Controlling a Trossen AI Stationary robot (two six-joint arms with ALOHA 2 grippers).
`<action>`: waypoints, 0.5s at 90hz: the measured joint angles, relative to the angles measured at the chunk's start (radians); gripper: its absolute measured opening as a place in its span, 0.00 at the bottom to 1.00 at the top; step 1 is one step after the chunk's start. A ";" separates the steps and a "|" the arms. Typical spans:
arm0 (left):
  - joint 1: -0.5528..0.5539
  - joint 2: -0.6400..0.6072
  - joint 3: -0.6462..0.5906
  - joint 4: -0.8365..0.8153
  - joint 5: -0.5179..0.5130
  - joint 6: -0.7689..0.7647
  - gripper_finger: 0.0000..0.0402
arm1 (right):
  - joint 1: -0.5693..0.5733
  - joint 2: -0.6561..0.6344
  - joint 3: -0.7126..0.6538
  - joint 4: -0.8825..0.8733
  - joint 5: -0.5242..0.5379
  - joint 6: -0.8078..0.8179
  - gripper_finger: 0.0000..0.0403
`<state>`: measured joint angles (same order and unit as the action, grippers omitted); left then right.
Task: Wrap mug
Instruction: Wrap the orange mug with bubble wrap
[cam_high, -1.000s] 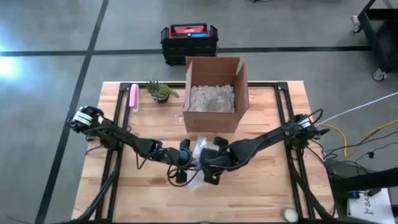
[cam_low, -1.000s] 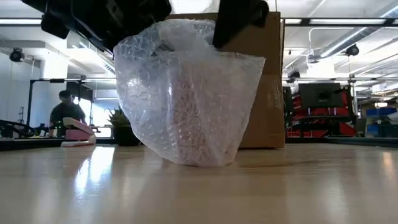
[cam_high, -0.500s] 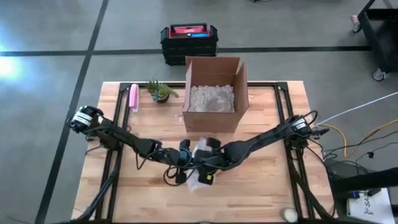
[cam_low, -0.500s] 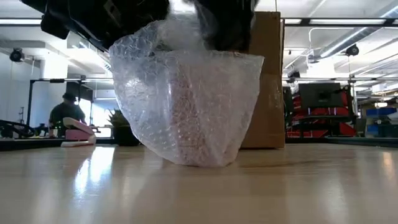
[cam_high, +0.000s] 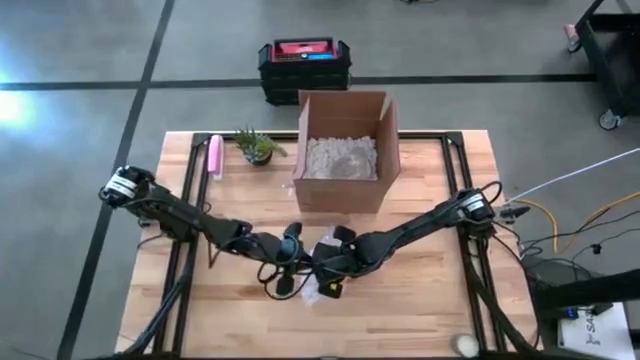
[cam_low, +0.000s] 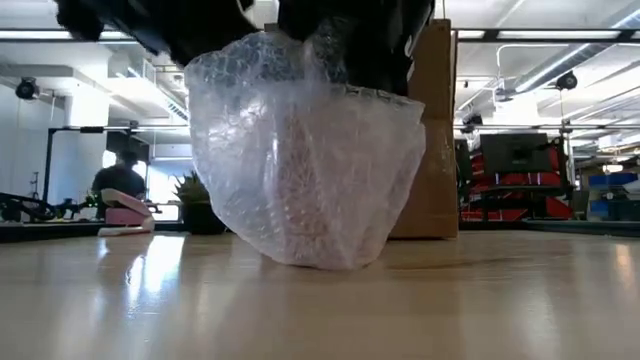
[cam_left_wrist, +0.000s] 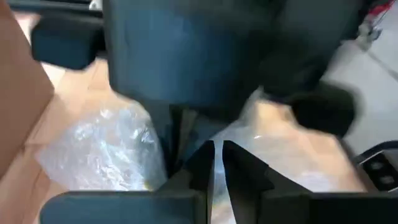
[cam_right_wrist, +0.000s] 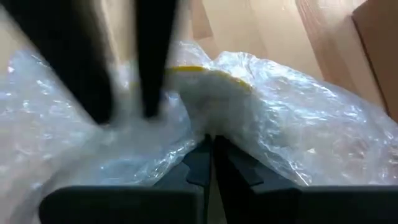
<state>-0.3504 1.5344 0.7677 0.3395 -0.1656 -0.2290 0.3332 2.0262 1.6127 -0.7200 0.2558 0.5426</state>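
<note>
The mug is wrapped in a clear bubble wrap bundle (cam_low: 305, 160) that stands on the wooden table (cam_high: 420, 290) on its rounded bottom; only the mug's yellow rim (cam_right_wrist: 205, 70) shows through. Both grippers meet over the bundle's top near the table's middle. My left gripper (cam_high: 291, 250) comes from the left and my right gripper (cam_high: 330, 268) from the right. Only my right gripper is shut on the wrap. In the low view the dark gripper bodies cover the bundle's top. My left gripper is just above the gathered wrap (cam_left_wrist: 219, 155) at the bundle's top with its two fingers slightly apart and empty, coming slanting down from the table's left. The right arm hides much of the spot. My right gripper pinches a fold of wrap (cam_right_wrist: 211, 127) just beside the mug's rim, slanting down from the table's right. The bundle stays on the table.
An open cardboard box (cam_high: 345, 150) with pale filling stands just beyond the bundle. A small potted plant (cam_high: 257, 146) and a pink object (cam_high: 214, 157) lie at the far left. Bare wood lies toward the near edge. A person (cam_low: 118, 180) is in the room behind.
My right gripper has gone toward the table's left across the bundle's top, drawing the wrap's upper right edge over the mug. The top of the wrap is now gathered under both grippers, while the bundle's bottom has stayed in place.
</note>
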 joint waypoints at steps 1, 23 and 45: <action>0.000 0.006 0.000 0.005 0.000 0.000 0.05 | 0.000 0.000 0.000 0.000 0.000 0.000 0.02; 0.001 0.144 0.007 0.096 -0.022 0.010 0.05 | 0.003 -0.005 0.055 -0.065 -0.046 -0.015 0.02; 0.003 0.139 0.007 0.078 -0.033 0.008 0.05 | 0.017 -0.096 0.172 -0.367 0.042 0.041 0.02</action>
<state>-0.3477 1.6734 0.7747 0.4177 -0.1990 -0.2211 0.3501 1.9305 1.7847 -1.0875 0.2976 0.5835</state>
